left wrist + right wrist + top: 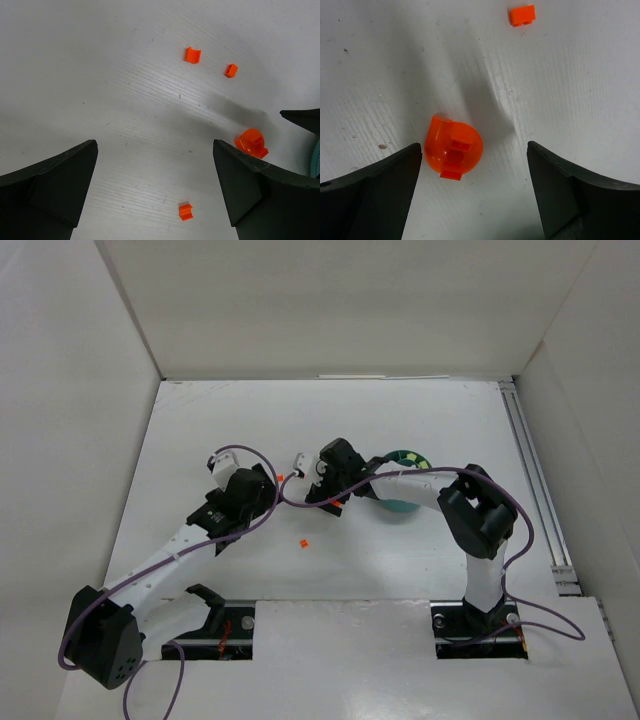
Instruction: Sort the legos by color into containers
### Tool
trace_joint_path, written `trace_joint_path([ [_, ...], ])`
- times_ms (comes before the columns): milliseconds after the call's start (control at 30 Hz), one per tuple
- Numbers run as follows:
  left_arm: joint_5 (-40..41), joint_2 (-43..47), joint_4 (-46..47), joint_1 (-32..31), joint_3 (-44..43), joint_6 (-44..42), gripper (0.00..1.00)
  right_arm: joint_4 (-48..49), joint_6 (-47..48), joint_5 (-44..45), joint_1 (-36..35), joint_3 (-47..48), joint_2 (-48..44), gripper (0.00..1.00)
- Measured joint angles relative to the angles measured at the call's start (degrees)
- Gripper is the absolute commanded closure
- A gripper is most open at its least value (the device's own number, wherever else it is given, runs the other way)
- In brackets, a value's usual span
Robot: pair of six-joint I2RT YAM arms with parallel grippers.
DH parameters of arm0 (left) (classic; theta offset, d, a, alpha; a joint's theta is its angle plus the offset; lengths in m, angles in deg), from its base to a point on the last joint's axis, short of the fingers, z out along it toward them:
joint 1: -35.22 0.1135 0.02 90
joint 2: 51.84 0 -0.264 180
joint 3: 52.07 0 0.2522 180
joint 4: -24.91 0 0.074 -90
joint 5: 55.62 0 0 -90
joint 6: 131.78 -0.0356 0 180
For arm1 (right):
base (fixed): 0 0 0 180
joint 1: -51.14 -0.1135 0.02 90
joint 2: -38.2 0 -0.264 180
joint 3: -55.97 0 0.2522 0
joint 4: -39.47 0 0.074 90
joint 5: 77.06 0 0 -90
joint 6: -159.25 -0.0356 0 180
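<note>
My right gripper (474, 150) is open and low over the table, with a round orange lego (453, 150) between its fingers, close to the left finger (375, 195). A small orange brick (522, 15) lies further ahead. My left gripper (155, 150) is open and empty, with a small orange brick (185, 211) on the table between its fingers. It also sees the round piece (251, 142) and two more orange bricks (192, 55) (231, 70). In the top view both grippers (262, 485) (333, 498) sit mid-table, and the teal dish (405, 462) is mostly hidden behind the right arm.
A lone orange brick (302, 541) lies on the white table nearer the bases. White walls enclose the table on the left, back and right. A metal rail (535, 480) runs along the right side. The dish rim (316, 160) shows at the left wrist view's right edge.
</note>
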Motion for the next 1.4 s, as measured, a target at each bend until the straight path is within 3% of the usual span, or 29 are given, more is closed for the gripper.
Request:
trace_joint_path([
  [167,-0.5,0.0,0.6,0.0,0.3,-0.1,0.01,-0.1,0.0,-0.2,0.0,-0.6,0.1,0.23],
  [333,-1.1,0.0,1.4,0.0,0.3,-0.2,0.01,0.0,-0.3,-0.3,0.0,-0.6,0.3,0.23],
  [900,-1.3,0.5,1.3,0.0,0.3,-0.2,0.01,2.6,-3.5,3.1,0.0,-2.3,0.0,0.47],
  [1133,-1.3,1.4,1.3,0.0,0.4,-0.5,0.01,2.3,-4.5,3.3,0.0,-4.0,-2.4,0.5],
  [1400,-1.3,2.3,1.3,0.0,0.4,-0.8,0.01,2.8,-5.2,2.6,0.1,-4.6,-11.9,0.48],
])
